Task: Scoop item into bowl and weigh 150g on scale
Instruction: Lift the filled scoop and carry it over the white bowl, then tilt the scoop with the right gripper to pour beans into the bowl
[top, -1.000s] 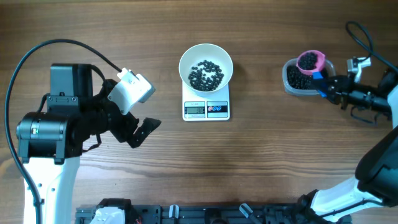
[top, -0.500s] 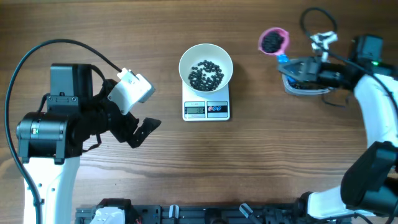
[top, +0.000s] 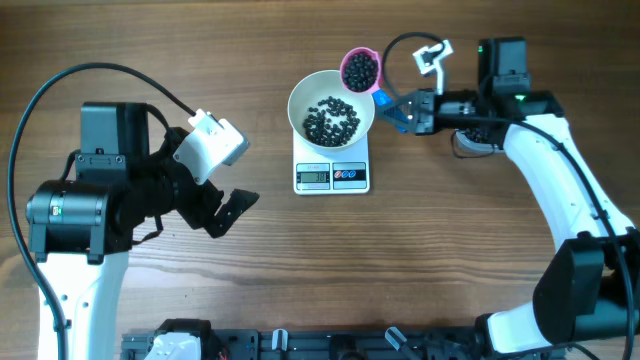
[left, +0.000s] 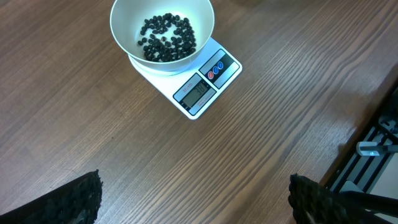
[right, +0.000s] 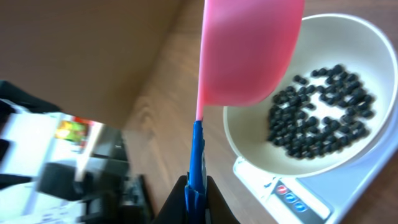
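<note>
Wood-grain table (top: 450, 260), white scale (top: 332, 175) in the middle, display and three round buttons along its near edge; digits unreadable. White bowl (top: 299, 98) sits on the scale's platform and covers most of it. Black beans (top: 331, 120) lie as a loose thin patch in the bowl's bottom, walls bare.

Right gripper (top: 413, 112) is just right of the scale's far end, jaws clamped together on the blue handle (top: 397, 113) of a pink scoop (top: 360, 71). Scoop cup is full of beans, roughly level, beyond the scale's far-right corner and overlapping the bowl's rim there. Contact with the rim: can't tell.

Left gripper (top: 228, 212) is well left of the scale and slightly nearer, jaws spread wide apart, nothing between them. Its wrist camera looks across bare wood at scale and bowl.
</note>
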